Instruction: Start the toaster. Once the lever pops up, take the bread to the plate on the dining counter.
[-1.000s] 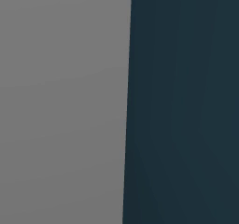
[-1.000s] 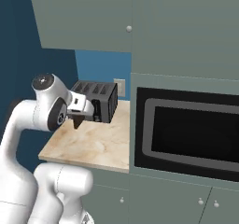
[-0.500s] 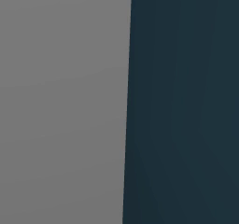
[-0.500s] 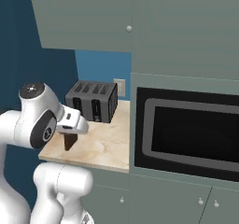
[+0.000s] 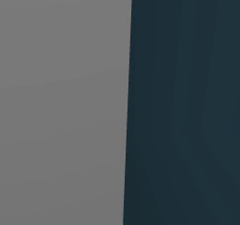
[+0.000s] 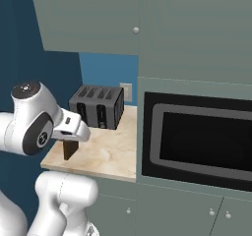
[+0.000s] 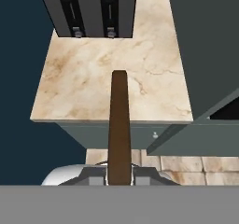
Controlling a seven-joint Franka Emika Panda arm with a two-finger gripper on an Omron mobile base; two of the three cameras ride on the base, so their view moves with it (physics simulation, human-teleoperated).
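Note:
The bread [image 7: 119, 120] is a thin dark brown slice, seen edge-on in the hand view and pointing away from the hand. My gripper [image 7: 119, 174] is shut on its near end. In the right base view the gripper [image 6: 71, 140] hangs over the front left corner of a small marble counter [image 6: 106, 154], with the bread [image 6: 70, 150] standing upright below it. The dark toaster [image 6: 96, 107] stands at the back of that counter, clear of the gripper; its two front levers [image 7: 93, 31] face the hand. The plate and the dining counter are out of view.
A built-in microwave [image 6: 197, 141] sits in the grey-green cabinet wall right of the small counter, with upper cabinets [image 6: 98, 18] overhead. A dark blue wall [image 5: 183, 102] and a grey surface [image 5: 61, 102] stand close in the left base view.
The arm has drawn back from the toaster toward the counter's front left corner and dropped lower, carrying the bread with it. The toaster has stayed put.

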